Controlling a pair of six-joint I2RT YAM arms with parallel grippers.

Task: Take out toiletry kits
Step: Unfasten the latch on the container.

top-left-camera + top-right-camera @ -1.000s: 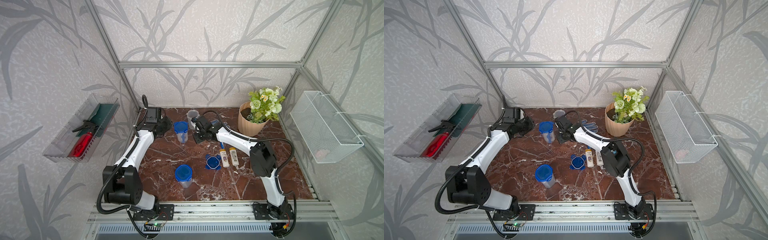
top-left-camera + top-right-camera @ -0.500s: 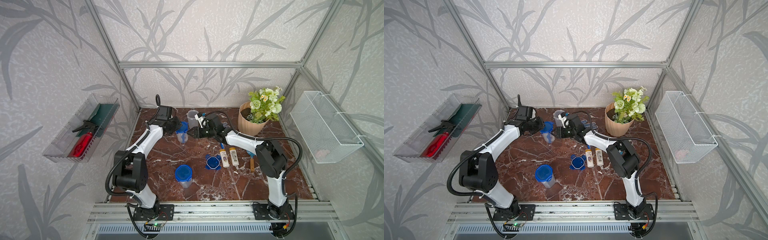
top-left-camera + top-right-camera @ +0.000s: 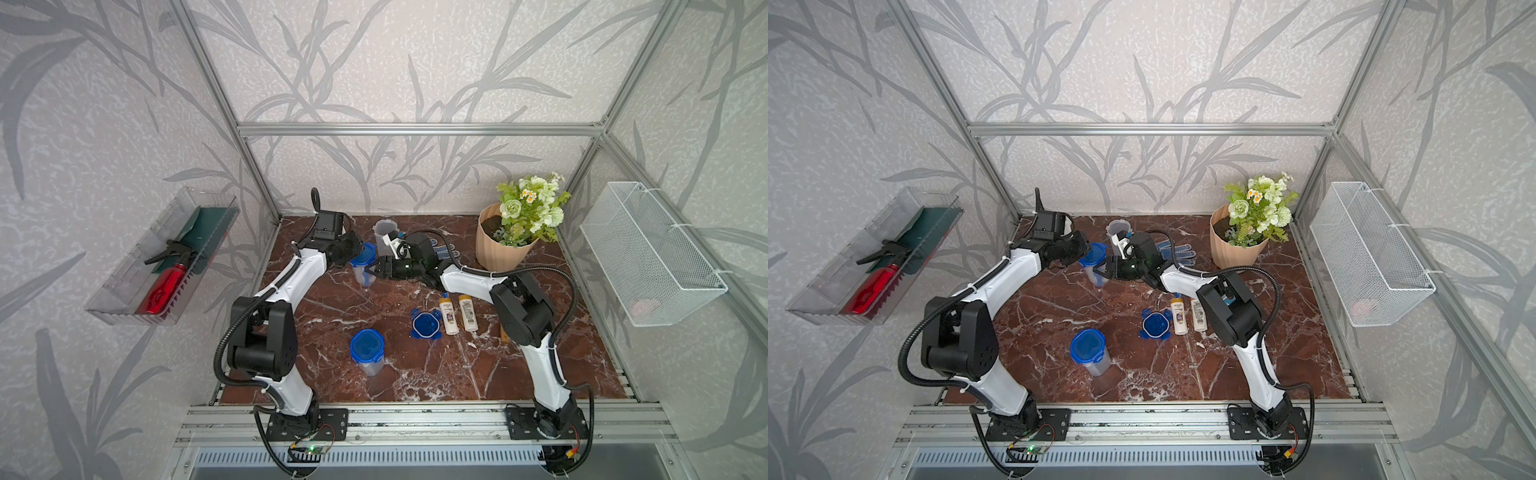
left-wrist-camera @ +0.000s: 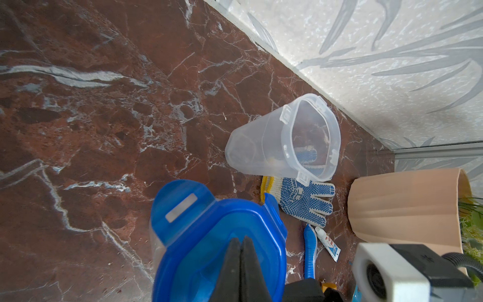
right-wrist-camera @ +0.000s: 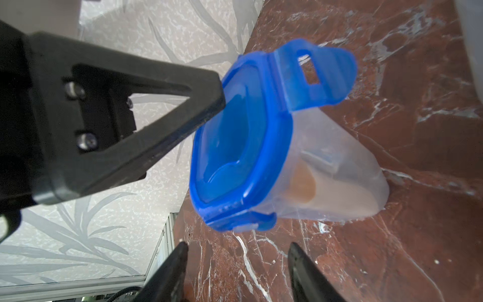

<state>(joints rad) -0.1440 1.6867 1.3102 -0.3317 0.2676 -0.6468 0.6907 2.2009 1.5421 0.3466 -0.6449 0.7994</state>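
— Toiletry kits: where do they lie?
— One lidded cup stands at the rear of the tabletop. Its blue lid is on, with one latch flap lifted. Something pale shows through its wall, too blurred to name. A second lidded cup stands near the front. Two white bottles with gold caps lie side by side, just beside a loose blue lid.
— And the brush?
— In the left wrist view, a toothbrush and a toothpaste tube lie next to each other near the dotted glove. An empty clear cup is close by.
— The arms?
— The left end effector is closed, with its tips pressed together and resting on top of the rear cup's lid. The right end effector is open. Its jaws are spread just beside that cup's wall, apart from it in the right wrist view.
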